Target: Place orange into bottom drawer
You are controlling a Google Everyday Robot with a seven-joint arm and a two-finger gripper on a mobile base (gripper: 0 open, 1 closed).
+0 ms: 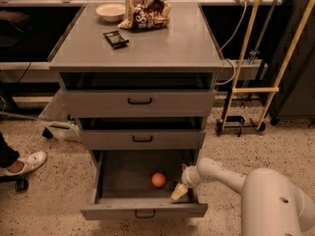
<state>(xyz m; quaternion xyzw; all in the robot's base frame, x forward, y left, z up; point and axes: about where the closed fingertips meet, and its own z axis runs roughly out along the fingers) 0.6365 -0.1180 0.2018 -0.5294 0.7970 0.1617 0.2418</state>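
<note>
Orange (pixel 158 179) lies on the floor of the open bottom drawer (pixel 113 211), free of the gripper (pixel 179 191). The gripper hangs just right of it inside the drawer, spread wide open. Placement looks done. Only pulling the arm clear seems left.

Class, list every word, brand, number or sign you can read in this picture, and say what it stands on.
No text can be read.
Snack bags on the cabinet top: printing too blurred.
Dark packet near them: too blurred.
Orange, bottom drawer and the gripper inside it, beside the orange: no markings.
</note>
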